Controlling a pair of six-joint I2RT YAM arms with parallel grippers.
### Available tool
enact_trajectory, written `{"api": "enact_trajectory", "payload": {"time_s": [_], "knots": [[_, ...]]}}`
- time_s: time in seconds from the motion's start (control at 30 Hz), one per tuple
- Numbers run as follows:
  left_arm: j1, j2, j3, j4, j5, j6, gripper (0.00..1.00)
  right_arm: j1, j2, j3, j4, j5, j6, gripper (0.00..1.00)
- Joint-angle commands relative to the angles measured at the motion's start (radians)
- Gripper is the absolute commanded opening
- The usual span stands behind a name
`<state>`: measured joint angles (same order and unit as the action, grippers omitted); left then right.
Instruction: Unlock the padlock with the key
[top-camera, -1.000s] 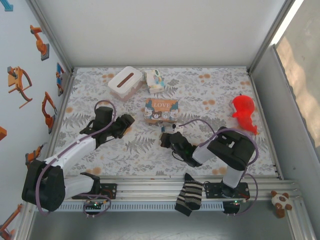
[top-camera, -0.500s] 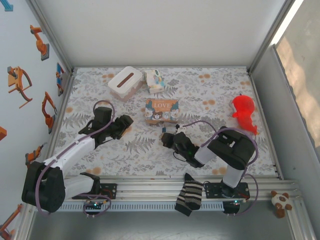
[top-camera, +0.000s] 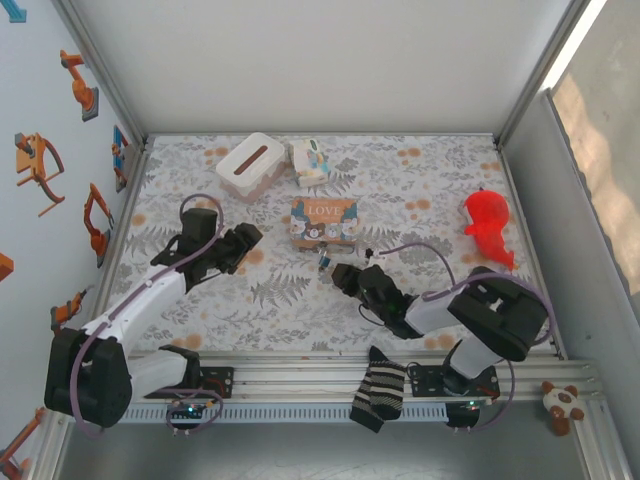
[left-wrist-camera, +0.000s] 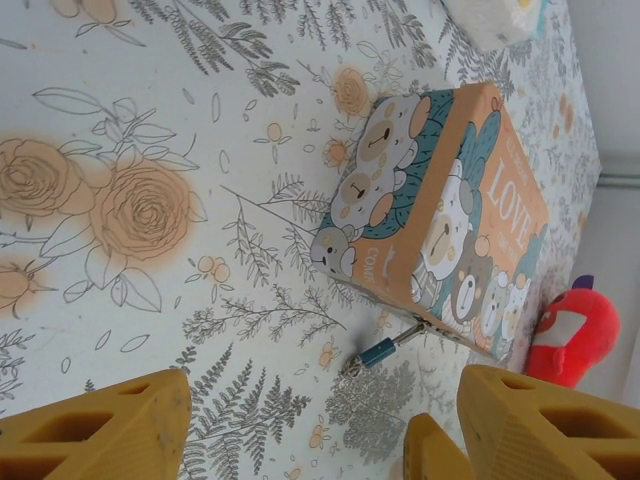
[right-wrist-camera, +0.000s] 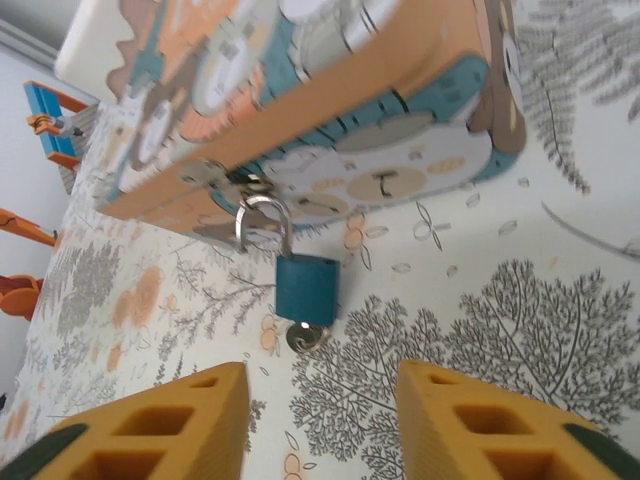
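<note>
The padlock is a small blue-teal block whose silver shackle hooks through the latch of the brown "LOVE" box. The key sticks in its underside, with only the round silver head showing. My right gripper is open just short of the key, touching neither it nor the lock. From above, the padlock lies in front of the box, with the right gripper beside it. My left gripper is open and faces the padlock from a distance; it hovers left of the box.
A white tissue box and a small printed pack stand at the back. A red toy lies at the right. A striped sock hangs over the front rail between the arm bases.
The right arm's elbow has swung right and lower, and its gripper has drawn slightly back from the padlock. The left gripper has shifted a little to the left.
</note>
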<state>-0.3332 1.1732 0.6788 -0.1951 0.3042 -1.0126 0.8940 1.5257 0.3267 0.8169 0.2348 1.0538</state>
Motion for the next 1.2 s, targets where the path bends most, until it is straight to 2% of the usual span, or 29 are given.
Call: {"api": "enact_trajectory", "payload": {"time_s": [0.0, 0.17, 0.27, 0.4, 0.53, 0.8, 0.97, 1.17], "knots": [[0.005, 0.055, 0.065, -0.011, 0.053, 0.069, 0.72, -0.048, -0.073, 0.015, -0.083, -0.053, -0.085, 0.49], [0.005, 0.183, 0.138, 0.006, 0.103, 0.127, 0.73, -0.118, -0.114, 0.055, -0.135, -0.201, -0.103, 0.65], [-0.003, 0.282, 0.200, 0.024, 0.173, 0.157, 0.73, -0.144, -0.103, 0.074, -0.141, -0.239, -0.096, 0.70], [-0.031, 0.405, 0.284, 0.027, 0.197, 0.199, 0.72, -0.185, -0.059, 0.115, -0.141, -0.321, -0.082, 0.75], [-0.043, 0.520, 0.347, 0.037, 0.203, 0.215, 0.71, -0.232, 0.009, 0.167, -0.143, -0.422, -0.046, 0.75], [-0.069, 0.666, 0.407, 0.044, 0.207, 0.244, 0.68, -0.288, 0.085, 0.227, -0.141, -0.479, -0.076, 0.75], [-0.101, 0.688, 0.387, 0.023, 0.178, 0.262, 0.67, -0.344, 0.124, 0.263, -0.142, -0.540, -0.120, 0.75], [-0.124, 0.645, 0.316, 0.013, 0.117, 0.252, 0.67, -0.423, 0.164, 0.297, -0.148, -0.624, -0.202, 0.75]]}}
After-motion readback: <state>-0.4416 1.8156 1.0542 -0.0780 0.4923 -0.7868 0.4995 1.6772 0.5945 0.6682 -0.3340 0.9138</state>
